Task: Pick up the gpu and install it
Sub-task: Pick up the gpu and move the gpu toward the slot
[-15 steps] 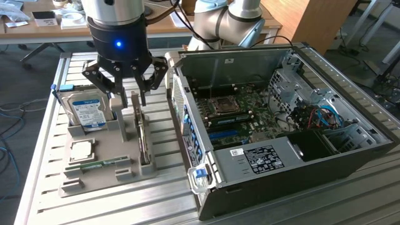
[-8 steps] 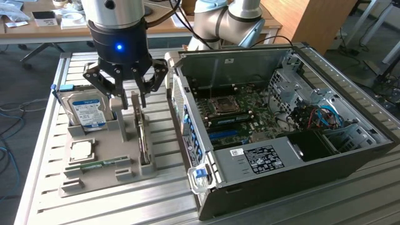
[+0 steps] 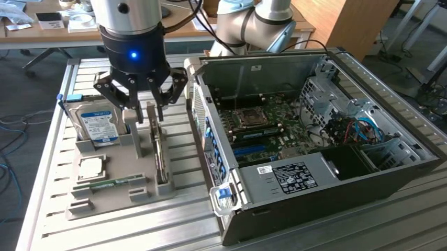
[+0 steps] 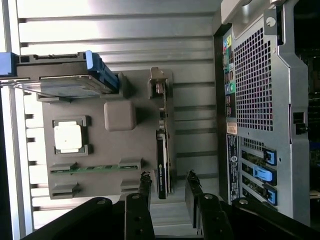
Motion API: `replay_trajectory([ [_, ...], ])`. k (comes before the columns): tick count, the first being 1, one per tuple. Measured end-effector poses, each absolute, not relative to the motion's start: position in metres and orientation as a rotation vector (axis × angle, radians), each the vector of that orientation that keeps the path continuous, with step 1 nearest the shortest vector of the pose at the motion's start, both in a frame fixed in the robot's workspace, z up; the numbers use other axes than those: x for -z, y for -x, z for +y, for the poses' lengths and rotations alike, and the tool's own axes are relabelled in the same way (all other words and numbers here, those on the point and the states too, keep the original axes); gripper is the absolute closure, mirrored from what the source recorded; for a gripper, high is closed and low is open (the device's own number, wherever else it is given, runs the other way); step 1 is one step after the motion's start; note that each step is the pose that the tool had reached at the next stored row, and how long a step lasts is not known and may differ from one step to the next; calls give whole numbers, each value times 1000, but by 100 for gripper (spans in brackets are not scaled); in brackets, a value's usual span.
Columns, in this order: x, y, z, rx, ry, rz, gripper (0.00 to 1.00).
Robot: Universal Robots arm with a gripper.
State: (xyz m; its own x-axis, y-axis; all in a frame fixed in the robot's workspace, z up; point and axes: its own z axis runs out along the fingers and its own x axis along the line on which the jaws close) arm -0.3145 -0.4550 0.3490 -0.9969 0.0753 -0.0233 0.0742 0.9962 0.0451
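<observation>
Exterior view: the jaws are held low over the grey tray (image 3: 115,162) on the desk (image 3: 140,230), partly spread, straddling the gpu (image 3: 160,151). The gpu stands on edge in its slot, at the exterior view's left of the open case (image 3: 363,196).
Wrist view: the gpu (image 4: 162,165) is seen between the jaws with a gap on each side, not gripped.

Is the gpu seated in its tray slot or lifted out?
In the slot: the gpu stands on edge in the grey tray, fingers open either side, clear of it.
</observation>
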Motion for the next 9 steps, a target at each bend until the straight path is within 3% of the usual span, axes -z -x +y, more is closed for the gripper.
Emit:
replay_trajectory([
  [9,-333,315,-455,-69,-117,3114,58],
])
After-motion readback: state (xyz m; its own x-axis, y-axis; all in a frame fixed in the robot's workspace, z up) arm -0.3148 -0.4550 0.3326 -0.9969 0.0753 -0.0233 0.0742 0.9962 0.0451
